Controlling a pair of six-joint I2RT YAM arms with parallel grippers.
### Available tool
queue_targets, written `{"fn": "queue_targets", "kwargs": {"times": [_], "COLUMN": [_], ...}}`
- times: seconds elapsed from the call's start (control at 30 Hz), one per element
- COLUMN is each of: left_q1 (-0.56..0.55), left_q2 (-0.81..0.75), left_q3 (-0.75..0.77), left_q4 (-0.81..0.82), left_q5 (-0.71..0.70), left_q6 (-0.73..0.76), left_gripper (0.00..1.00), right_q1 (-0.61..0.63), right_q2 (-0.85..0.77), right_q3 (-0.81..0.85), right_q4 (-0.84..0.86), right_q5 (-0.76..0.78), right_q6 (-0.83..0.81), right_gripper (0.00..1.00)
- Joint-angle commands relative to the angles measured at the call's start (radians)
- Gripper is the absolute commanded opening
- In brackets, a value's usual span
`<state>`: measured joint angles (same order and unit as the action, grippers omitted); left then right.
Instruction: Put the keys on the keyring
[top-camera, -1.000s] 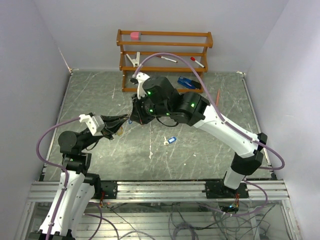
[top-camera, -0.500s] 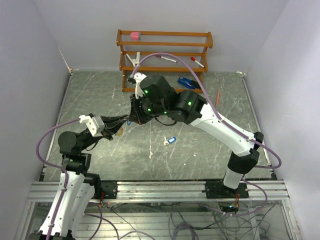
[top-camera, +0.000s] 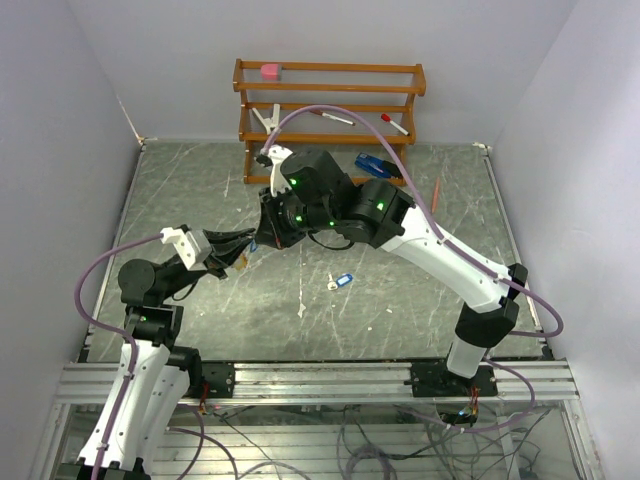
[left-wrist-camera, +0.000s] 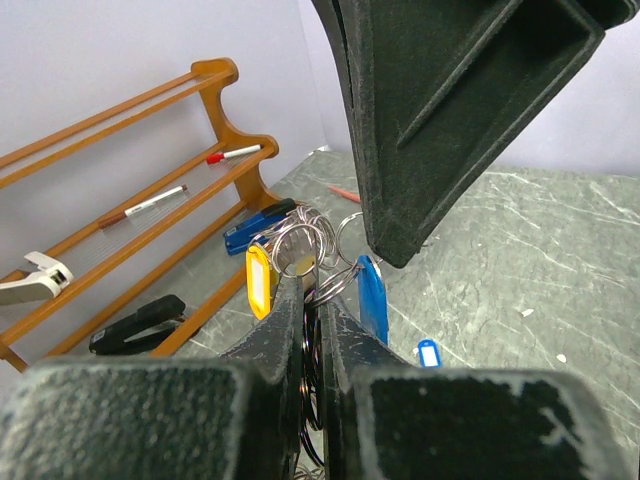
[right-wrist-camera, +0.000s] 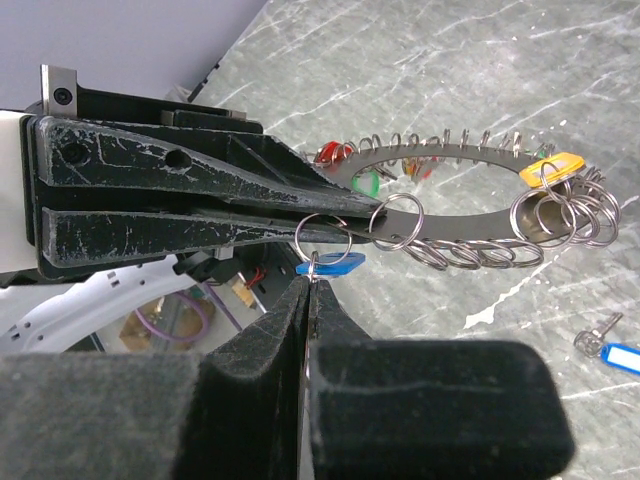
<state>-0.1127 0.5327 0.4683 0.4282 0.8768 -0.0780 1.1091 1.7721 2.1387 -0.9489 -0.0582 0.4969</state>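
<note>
Bristling with wire loops (right-wrist-camera: 560, 212), the keyring (right-wrist-camera: 470, 222) looks flat.

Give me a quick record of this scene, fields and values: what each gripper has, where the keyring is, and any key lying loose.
left gripper: shut on the keyring's rim, holding it off the table
right gripper: shut, apparently on a blue-tagged key at the ring's edge
keyring: held upright; a yellow tag hangs from it, among others
loose key: blue tag, lying mid-table
background: wooden rack, blue stapler beside it
</note>
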Motion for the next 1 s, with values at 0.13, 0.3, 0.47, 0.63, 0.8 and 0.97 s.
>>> {"fn": "queue_targets", "kwargs": {"times": [0.13, 0.3, 0.47, 0.63, 0.8, 0.97], "left_q1": [0.004, 0.004, 0.004, 0.004, 0.004, 0.004], "left_q2": [-0.004, -0.004, -0.003, -0.013, -0.022, -0.022], "left_q3": [0.046, 0.043, 0.042, 0.047, 0.038, 0.029], "left_q4": [0.073, 0.083, 0.106, 0.087, 0.103, 0.157], "left_q5": [-0.036, -0.04, -0.047, -0.048, -0.053, -0.044], "left_q6": [0.03, 0.025, 0.004, 0.01, -0.029, -0.104], "left_gripper": [0.07, 0.07, 0.07, 0.07, 0.07, 0.07], "right_q1": [0.008, 0.015, 0.026, 0.032, 0.031, 0.031], "right_q2": [0.006, 0.026, 0.073, 0.079, 0.067, 0.086], "right_q3": [-0.001, 0.018, 0.073, 0.085, 0.087, 0.107], "right_q4": [0.015, 0.024, 0.016, 0.018, 0.026, 0.022], "right_q5": [-0.044, -0.056, -0.059, -0.039, -0.012, -0.021], "right_q6": [0.027, 0.049, 0.079, 0.114, 0.139, 0.137], "right_gripper": [0.0, 0.0, 0.0, 0.0, 0.0, 0.0]}}
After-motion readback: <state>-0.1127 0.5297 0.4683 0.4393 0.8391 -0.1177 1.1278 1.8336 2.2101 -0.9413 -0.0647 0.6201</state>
